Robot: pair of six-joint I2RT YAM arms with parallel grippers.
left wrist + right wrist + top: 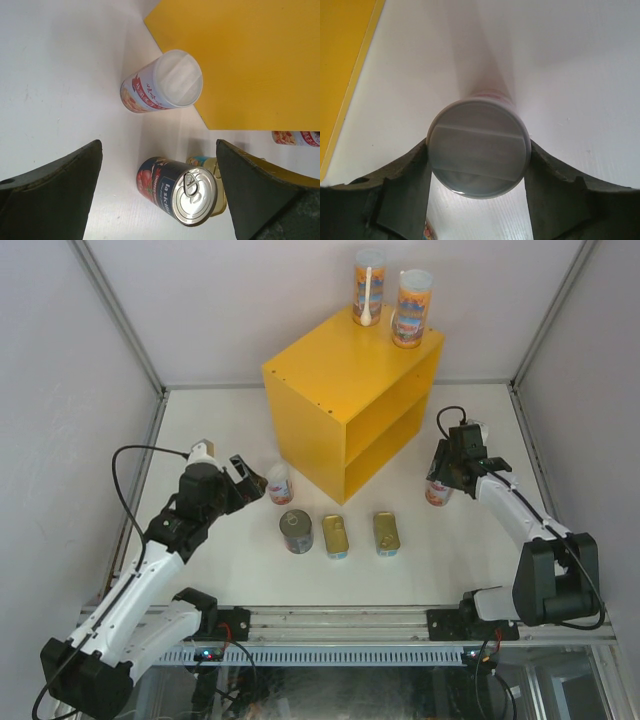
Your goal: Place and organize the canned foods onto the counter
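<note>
The right fingers [412, 175] are clamped on a tall slim can [478, 152], upright just right of the yellow counter [330, 380]. The left fingers [60, 190] gape wide, holding nothing, near a second slim can [162, 87] by the counter's left corner. Two more cans [368, 285] stand on top. A round tin [296, 531] and two flat tins [336, 536] sit on the white table [470, 420], closed in by pale walls [60, 390].

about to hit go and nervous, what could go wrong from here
The right hand grips its tall can near the lid; it may swing or slip when lifted.
Two cans stand by the counter's far corner; a new one could knock them off.
The open left hand could clip the round tin reaching the slim can.
</note>
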